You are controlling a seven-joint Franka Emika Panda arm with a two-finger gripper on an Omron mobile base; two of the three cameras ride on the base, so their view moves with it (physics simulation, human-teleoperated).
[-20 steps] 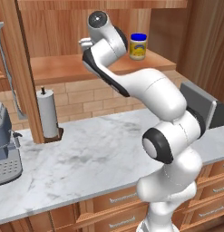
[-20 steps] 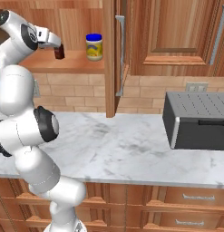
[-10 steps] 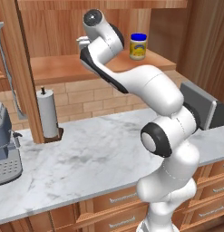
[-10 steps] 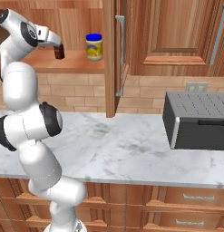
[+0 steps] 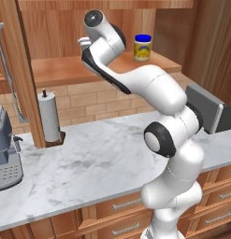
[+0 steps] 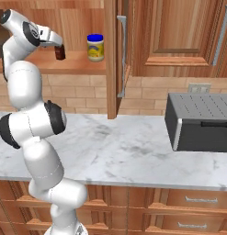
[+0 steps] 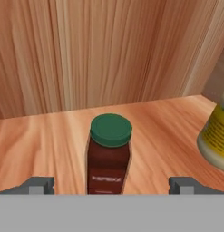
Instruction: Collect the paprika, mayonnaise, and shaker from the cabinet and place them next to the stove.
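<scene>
Paprika (image 7: 109, 154), mayonnaise (image 7: 216, 136) inside cabinet (image 7: 109, 59); lid seemingly green.

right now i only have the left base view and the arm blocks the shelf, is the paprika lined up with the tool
observer: yes, the paprika stands upright on the cabinet shelf, centred on the gap between the tool's open fingertips.
operator: what colour is its lid
observer: green in the hand view, on a dark red-brown jar.
operator: is it touching the mayonnaise
observer: no, the mayonnaise stands apart from it, with bare shelf between them.
</scene>
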